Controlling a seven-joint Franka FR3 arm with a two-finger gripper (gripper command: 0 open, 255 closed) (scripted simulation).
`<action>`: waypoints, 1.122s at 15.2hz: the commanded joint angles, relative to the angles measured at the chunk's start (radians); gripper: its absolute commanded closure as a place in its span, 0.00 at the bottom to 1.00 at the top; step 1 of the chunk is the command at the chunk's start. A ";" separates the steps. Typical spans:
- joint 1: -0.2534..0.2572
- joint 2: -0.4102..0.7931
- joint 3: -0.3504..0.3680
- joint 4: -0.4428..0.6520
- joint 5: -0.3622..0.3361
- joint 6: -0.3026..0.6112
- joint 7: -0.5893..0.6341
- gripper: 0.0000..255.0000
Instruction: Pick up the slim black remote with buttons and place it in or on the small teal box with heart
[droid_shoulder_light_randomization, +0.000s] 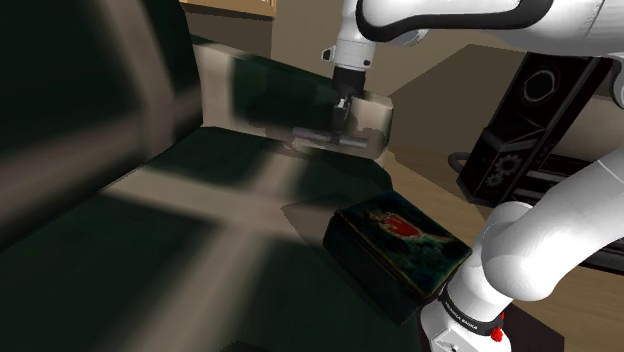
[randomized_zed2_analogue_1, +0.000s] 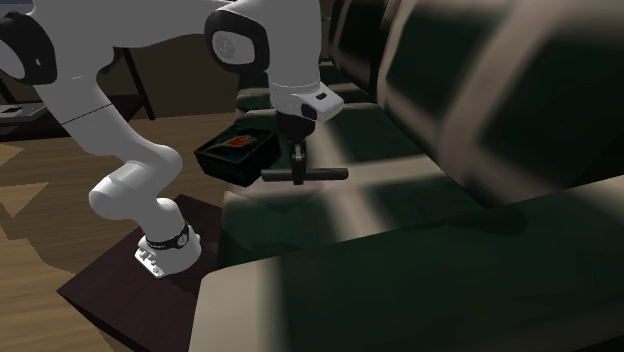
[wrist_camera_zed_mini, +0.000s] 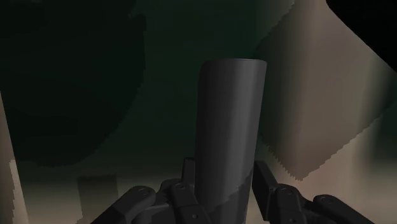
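Slim dark remote (wrist_camera_zed_mini: 229, 127) is pinched crosswise in the claw (randomized_zed2_analogue_1: 296, 170) above the sofa seat (droid_shoulder_light_randomization: 200, 240); the teal box (droid_shoulder_light_randomization: 395, 238) sits apart near the seat's edge.

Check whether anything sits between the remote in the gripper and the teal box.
Nothing visible does. The gripper holds the dark remote lifted above the sofa seat, and no object lies on the cushion between it and the teal box near the seat's edge.

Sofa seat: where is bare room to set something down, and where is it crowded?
Bare: the wide seat between backrest and teal box. Crowded: the seat edge near the stand, where the box sits, and under the pincer clasping the remote.
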 joint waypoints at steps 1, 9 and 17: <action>-0.001 0.000 -0.002 0.025 -0.001 -0.025 0.000 1.00; -0.001 0.020 -0.004 0.152 -0.002 -0.132 0.007 1.00; 0.035 -0.206 0.061 -0.033 0.038 -0.164 0.100 1.00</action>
